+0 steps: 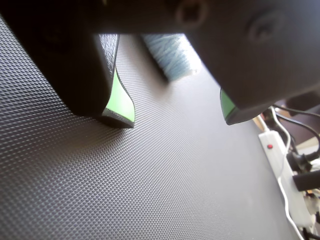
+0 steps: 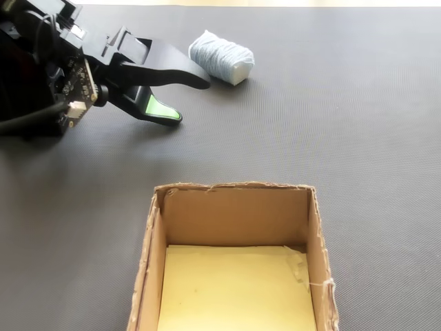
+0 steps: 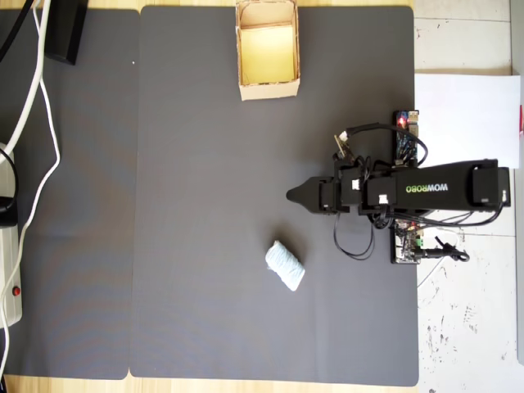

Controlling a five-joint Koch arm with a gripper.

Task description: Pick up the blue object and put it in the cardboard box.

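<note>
The blue object (image 2: 220,57) is a pale blue yarn-like lump lying on the black mat, apart from everything else. In the overhead view the blue object (image 3: 285,265) lies below and slightly left of my gripper (image 3: 292,195). My gripper (image 2: 187,98) is open, its green-padded jaws wide apart and holding nothing. In the wrist view the blue object (image 1: 170,55) shows beyond the gap of the gripper (image 1: 175,115), partly hidden by the gripper body. The cardboard box (image 2: 234,187) stands open-topped with a yellow bottom. In the overhead view the cardboard box (image 3: 268,90) is at the mat's top edge, far from the lump.
A white power strip (image 1: 272,150) with black plugs and cables lies off the mat's edge; the overhead view shows the power strip (image 3: 10,282) at the far left with white cables (image 3: 37,106). The arm's base (image 3: 409,192) stands at the mat's right edge.
</note>
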